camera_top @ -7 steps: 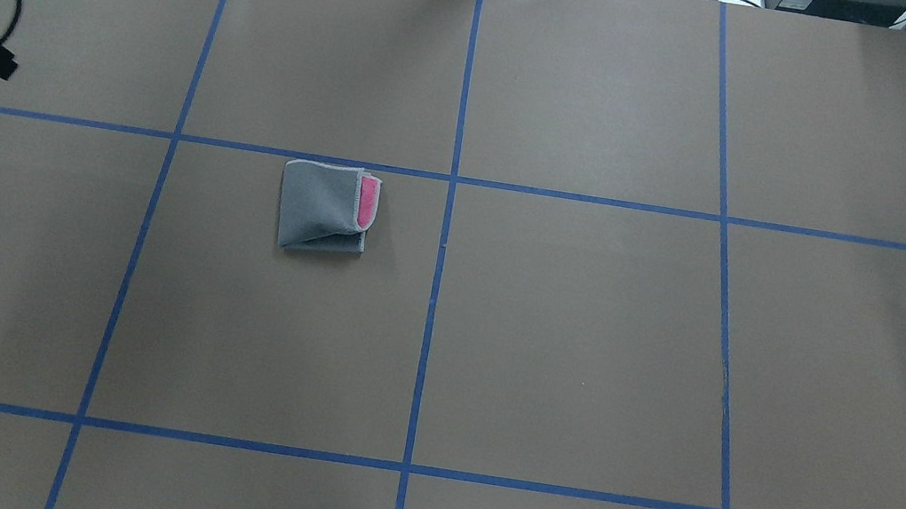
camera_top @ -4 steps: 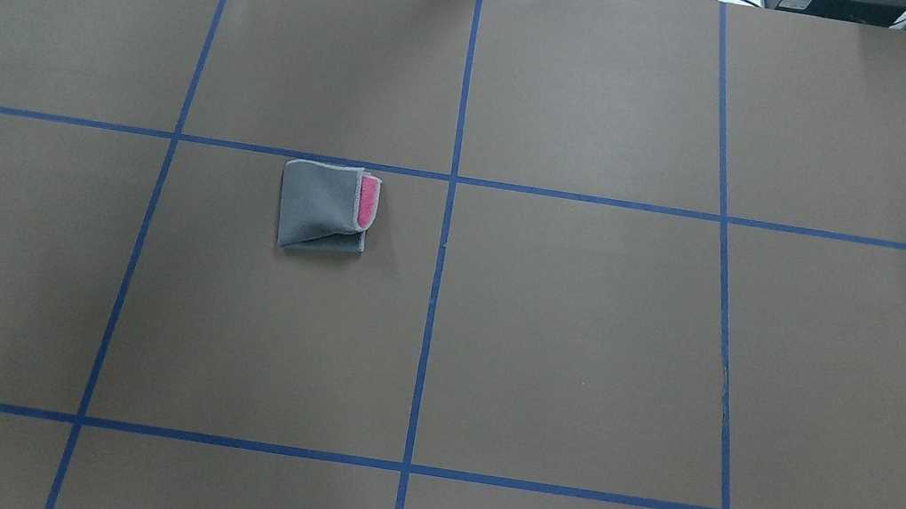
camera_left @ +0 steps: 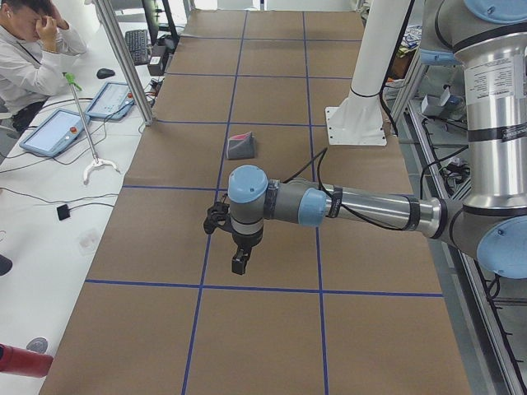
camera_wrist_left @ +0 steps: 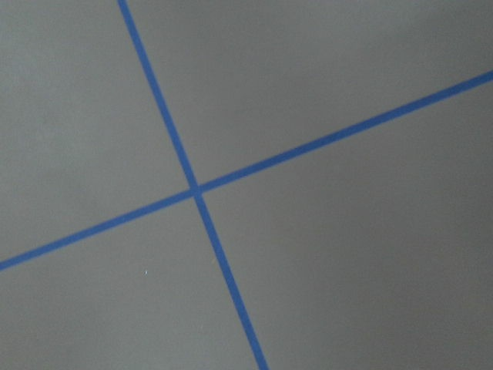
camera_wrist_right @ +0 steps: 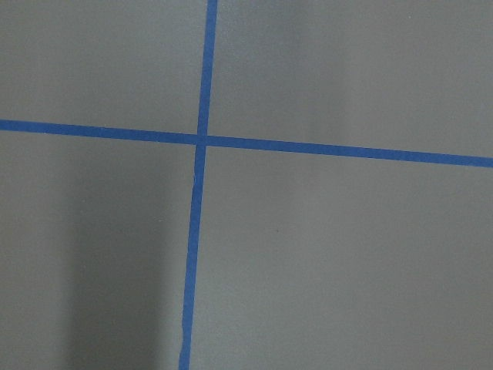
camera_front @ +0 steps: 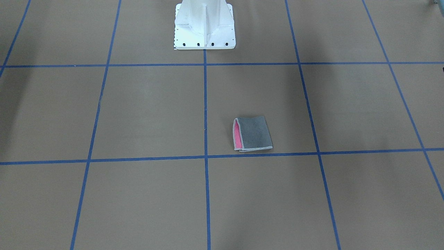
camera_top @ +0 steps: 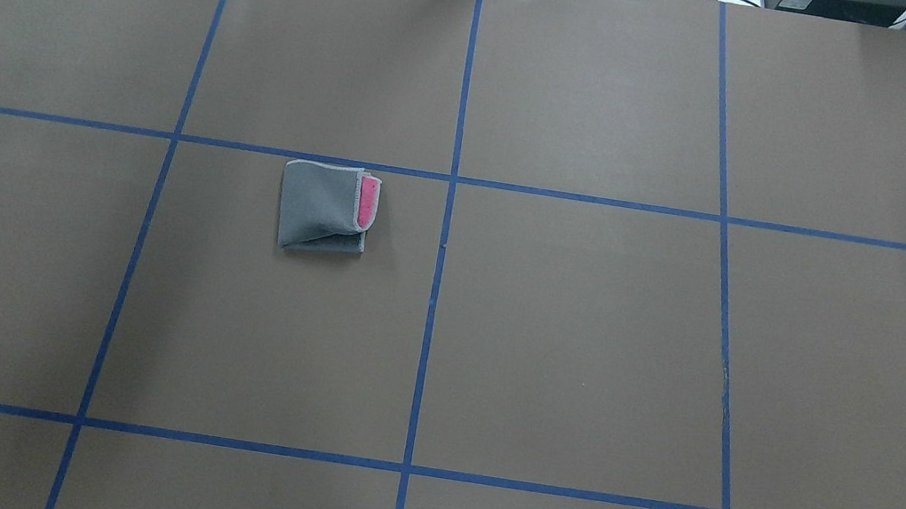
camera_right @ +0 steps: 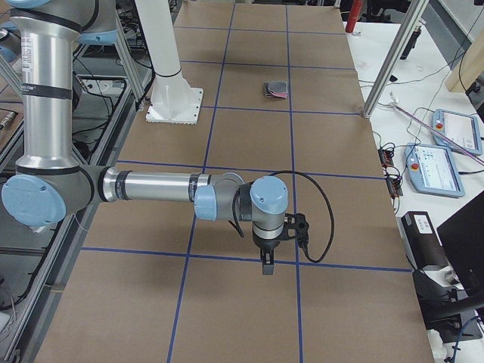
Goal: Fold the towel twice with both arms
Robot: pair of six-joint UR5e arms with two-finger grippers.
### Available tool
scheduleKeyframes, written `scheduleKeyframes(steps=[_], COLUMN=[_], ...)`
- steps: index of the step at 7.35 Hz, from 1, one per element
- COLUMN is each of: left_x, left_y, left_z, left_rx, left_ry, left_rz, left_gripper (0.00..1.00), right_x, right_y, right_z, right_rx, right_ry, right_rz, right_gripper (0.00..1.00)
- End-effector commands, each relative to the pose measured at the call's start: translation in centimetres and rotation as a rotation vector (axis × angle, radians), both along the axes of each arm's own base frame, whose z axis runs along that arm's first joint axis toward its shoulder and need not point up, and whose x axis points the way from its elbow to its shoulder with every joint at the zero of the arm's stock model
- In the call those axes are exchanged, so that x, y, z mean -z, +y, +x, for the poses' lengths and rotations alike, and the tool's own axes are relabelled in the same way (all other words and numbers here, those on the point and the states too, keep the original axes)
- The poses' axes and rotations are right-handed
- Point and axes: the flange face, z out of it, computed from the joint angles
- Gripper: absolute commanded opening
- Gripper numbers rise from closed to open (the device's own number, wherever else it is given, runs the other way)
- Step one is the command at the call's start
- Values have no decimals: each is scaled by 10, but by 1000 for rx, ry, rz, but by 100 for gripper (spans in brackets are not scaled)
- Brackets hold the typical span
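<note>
The towel (camera_top: 325, 207) lies folded into a small square on the brown table, grey face up, with a pink strip showing along one edge. It also shows in the front-facing view (camera_front: 255, 133), the left view (camera_left: 242, 146) and the right view (camera_right: 276, 89). My left gripper (camera_left: 239, 263) hangs over the table far from the towel and shows only in the left view. My right gripper (camera_right: 268, 266) hangs far from the towel and shows only in the right view. I cannot tell whether either is open or shut. Both wrist views show only bare table and blue tape.
The white pedestal (camera_front: 204, 24) stands bolted at the robot's side of the table (camera_top: 582, 355), which carries a blue tape grid. An operator (camera_left: 29, 49) sits beside the table with control tablets (camera_left: 53, 132). Aluminium posts (camera_right: 393, 60) stand at the table's far edge.
My left gripper was at the left edge of the overhead view one second ago and has moved out of that view. The towel has not moved.
</note>
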Motion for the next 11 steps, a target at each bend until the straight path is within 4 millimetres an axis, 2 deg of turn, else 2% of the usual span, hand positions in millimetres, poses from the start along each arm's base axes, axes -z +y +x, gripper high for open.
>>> scheduleKeyframes(steps=[1, 2, 5, 6, 11], left_x=[-2, -1, -5, -17, -9], left_y=[3, 2, 6, 2, 2], left_z=[-6, -8, -11, -11, -11], left_rx=[19, 26, 33, 31, 29], left_ry=[22, 20, 21, 16, 14], left_rz=[-77, -98, -108, -120, -90], left_gripper=[100, 100, 100, 100, 100], right_x=[9, 15, 13, 13, 10], right_y=[-9, -15, -14, -14, -11], right_z=[-2, -3, -4, -3, -3], right_rx=[2, 3, 6, 7, 8], right_ry=[-6, -6, -6, -1, -3], right_rz=[14, 23, 24, 25, 22], right_gripper=[99, 99, 99, 99, 99])
